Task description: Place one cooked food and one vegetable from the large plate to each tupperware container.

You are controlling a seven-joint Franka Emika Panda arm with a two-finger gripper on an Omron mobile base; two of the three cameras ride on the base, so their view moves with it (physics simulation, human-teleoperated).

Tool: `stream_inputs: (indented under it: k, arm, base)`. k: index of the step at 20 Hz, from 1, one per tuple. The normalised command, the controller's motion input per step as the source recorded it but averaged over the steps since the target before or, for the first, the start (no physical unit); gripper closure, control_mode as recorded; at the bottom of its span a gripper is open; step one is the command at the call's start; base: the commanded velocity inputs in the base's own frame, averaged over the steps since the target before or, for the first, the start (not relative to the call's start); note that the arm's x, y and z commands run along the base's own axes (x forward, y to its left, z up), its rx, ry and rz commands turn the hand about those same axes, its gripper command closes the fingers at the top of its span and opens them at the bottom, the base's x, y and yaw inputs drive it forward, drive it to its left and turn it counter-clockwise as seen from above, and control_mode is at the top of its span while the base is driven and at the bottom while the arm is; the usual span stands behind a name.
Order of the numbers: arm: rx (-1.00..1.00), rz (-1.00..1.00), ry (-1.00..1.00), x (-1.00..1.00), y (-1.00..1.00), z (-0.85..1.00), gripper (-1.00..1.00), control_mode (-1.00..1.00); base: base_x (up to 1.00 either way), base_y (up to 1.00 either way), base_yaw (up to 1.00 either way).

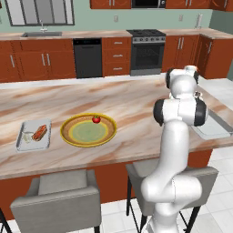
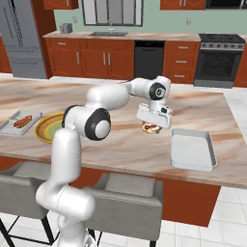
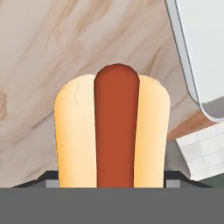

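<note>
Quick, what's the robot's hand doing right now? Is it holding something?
Gripper: closed on a hot dog, carried above the counter beside the empty tupperware container.

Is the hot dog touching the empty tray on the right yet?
Apart. In the hand view the hot dog, held in the gripper, has bare counter between it and the tray's rim; the right base view shows it short of the tray.

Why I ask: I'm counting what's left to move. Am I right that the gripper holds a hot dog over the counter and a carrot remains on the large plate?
Not a carrot: the left base view shows a red tomato on the large plate. The gripper does hold a hot dog.
</note>
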Motion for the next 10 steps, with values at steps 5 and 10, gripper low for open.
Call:
stream_inputs:
  k: [5, 10]
  arm:
    - [-0.28, -0.02, -0.01, 0.08, -0.63, -0.14, 1.00, -1.00]
    - [-0.05, 0.24, -0.09, -0.31, -0.56, -0.19, 1.00, -1.00]
  base:
    - [0.00, 0.00, 0.00]
    - [0.00, 0.00, 0.00]
